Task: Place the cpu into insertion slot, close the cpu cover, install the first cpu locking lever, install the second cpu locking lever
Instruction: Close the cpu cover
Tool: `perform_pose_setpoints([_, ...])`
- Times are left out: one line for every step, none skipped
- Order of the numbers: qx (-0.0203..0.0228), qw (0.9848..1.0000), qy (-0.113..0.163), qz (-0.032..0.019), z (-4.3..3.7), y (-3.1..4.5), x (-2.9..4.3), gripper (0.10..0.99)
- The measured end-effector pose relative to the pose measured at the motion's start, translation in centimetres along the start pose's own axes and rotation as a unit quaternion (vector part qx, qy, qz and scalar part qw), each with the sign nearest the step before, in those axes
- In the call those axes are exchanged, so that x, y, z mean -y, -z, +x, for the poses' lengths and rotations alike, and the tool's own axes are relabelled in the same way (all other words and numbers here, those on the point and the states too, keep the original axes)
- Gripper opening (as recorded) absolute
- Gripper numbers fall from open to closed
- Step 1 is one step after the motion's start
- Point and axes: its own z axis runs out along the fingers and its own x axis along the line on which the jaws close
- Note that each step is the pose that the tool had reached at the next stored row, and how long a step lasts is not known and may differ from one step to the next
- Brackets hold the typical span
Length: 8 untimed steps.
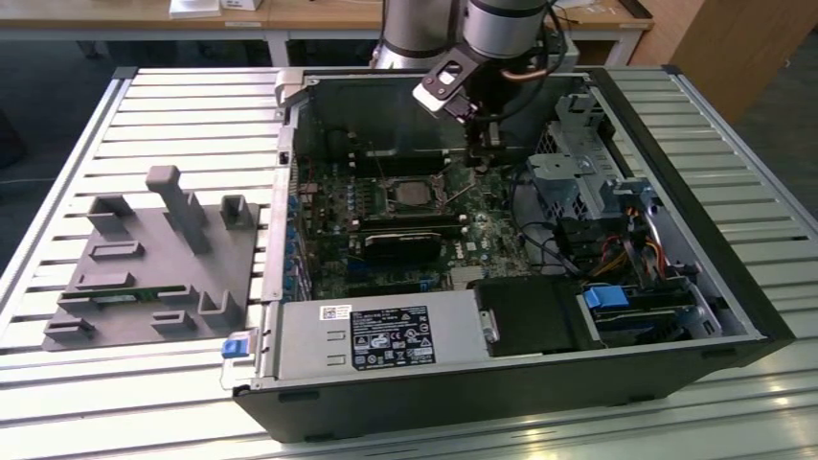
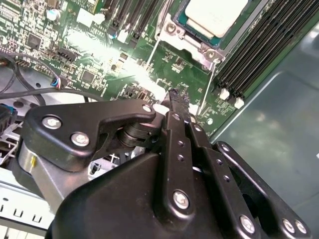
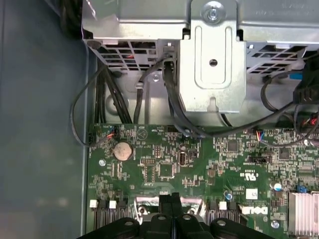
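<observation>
While the gripper (image 1: pixel 480 156) hangs low inside the case (image 1: pixel 715 192), its fingers (image 3: pixel 166 201) are clenched together with nothing between them (tips just over the green board (image 3: pixel 164 164)). The cpu (image 2: pixel 217 14) sits in the slot (image 1: pixel 412 195), near the tips, the cover (image 2: pixel 199 47) framing it. A wire lever (image 2: pixel 209 84) runs just beside the tips; a drive cage (image 3: pixel 212 64) and cables (image 3: pixel 79 114) crowd the board's edge.

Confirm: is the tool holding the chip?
No, in the second wrist view the chip lies in the socket, apart from the tool.
</observation>
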Motion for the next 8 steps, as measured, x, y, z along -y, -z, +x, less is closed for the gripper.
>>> perform_pose_setpoints([-0.0001, 1.0000, 0.000, 0.0000, 0.01, -0.01, -0.12, 0.106])
perform_pose_setpoints([-0.0001, 1.0000, 0.000, -0.0001, 0.01, -0.02, -0.24, 0.106])
perform_pose_setpoints([-0.0001, 1.0000, 0.000, -0.0001, 0.01, -0.03, -0.36, 0.106])
perform_pose_setpoints([-0.0001, 1.0000, 0.000, 0.0000, 0.01, -0.03, -0.49, 0.106])
perform_pose_setpoints([-0.0001, 1.0000, 0.000, 0.0000, 0.01, -0.04, -0.62, 0.106])
perform_pose_setpoints([-0.0001, 1.0000, 0.000, 0.0000, 0.02, -0.05, -0.73, 0.106])
perform_pose_setpoints([-0.0001, 1.0000, 0.000, -0.0001, 0.02, -0.05, -0.85, 0.106])
perform_pose_setpoints([-0.0001, 1.0000, 0.000, 0.0000, 0.02, -0.06, -0.98, 0.106])
